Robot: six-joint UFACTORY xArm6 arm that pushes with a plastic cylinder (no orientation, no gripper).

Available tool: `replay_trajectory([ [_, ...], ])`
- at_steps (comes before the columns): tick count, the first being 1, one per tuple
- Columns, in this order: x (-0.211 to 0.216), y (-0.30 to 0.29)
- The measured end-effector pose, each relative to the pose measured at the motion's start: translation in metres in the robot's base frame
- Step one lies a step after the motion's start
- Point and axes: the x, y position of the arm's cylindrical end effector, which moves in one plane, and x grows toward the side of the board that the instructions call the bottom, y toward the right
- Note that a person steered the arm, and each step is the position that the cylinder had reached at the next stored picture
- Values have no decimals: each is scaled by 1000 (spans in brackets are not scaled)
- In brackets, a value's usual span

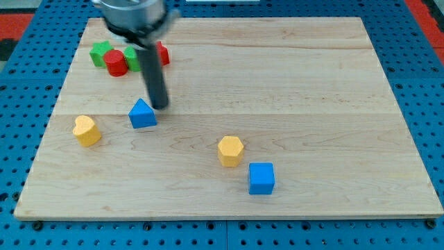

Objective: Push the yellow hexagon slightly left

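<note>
Yellow hexagon (pixel 230 151) sits on the tabletop (pixel 312 90), low and a little to the view's right of centre. Upright, flat top facing up. Nothing is touching it.

Blue cube (pixel 261 178) lies just beside it, toward the view's bottom right; a thin gap seems to part them.

My tip (pixel 160 106) is well apart from the hexagon, up and to the view's left. The tool is a plain rod with nothing to open or close, and it holds nothing. The tip stands just beside the blue triangle (pixel 142 114), at its upper right corner; I cannot tell if they touch.

A second yellow block (pixel 87 130) sits near the tabletop's left edge, to the view's left of the triangle; shape unclear.

At the view's top left, a cluster: green block (pixel 101 53), red cylinder (pixel 116 62), another green block (pixel 132 58) and red block (pixel 162 53), the last two partly hidden behind my rod.
</note>
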Motion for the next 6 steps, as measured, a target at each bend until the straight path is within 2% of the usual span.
replay_trajectory([
  [1, 28, 25],
  [2, -13, -67],
  [3, -37, -110],
  [4, -37, 32],
  [5, 19, 156],
  [6, 79, 155],
])
